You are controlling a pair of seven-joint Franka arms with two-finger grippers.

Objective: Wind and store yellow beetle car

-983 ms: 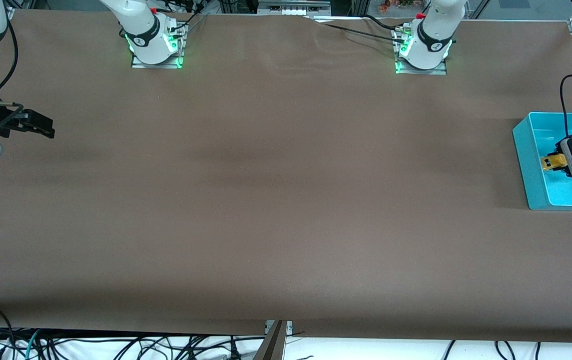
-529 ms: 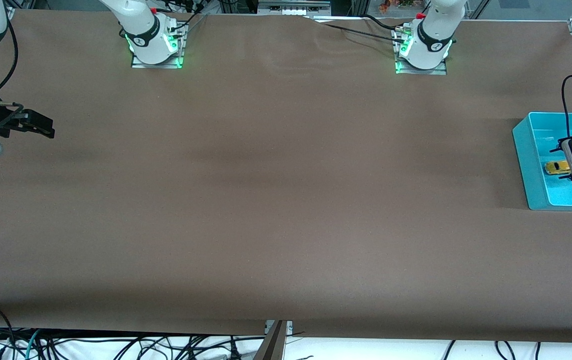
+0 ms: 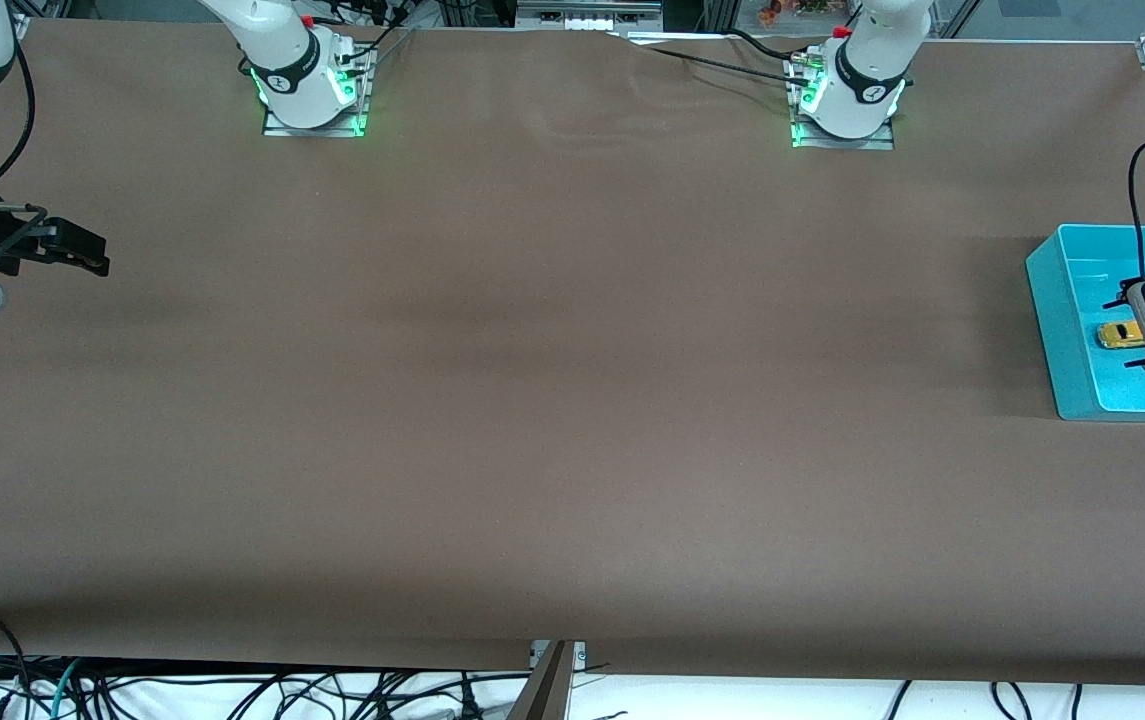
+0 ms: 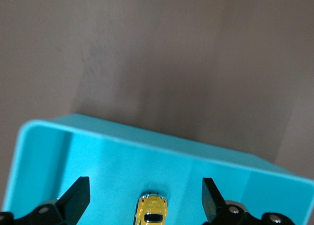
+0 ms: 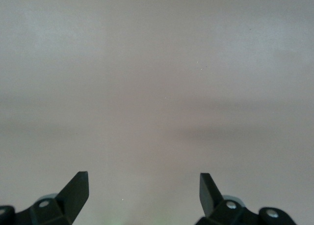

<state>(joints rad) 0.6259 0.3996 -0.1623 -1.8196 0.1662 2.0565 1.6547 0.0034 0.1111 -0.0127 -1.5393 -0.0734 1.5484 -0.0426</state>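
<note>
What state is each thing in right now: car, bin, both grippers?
yellow beetle car: released, upright on its wheels on the bin floor, touching neither finger.
teal bin: open-topped, on the table at the left arm's end, holding only the car.
left gripper: jaws open, over the bin, straddling the car without contact.
right gripper: jaws open, empty, waiting over bare table at the right arm's end.
</note>
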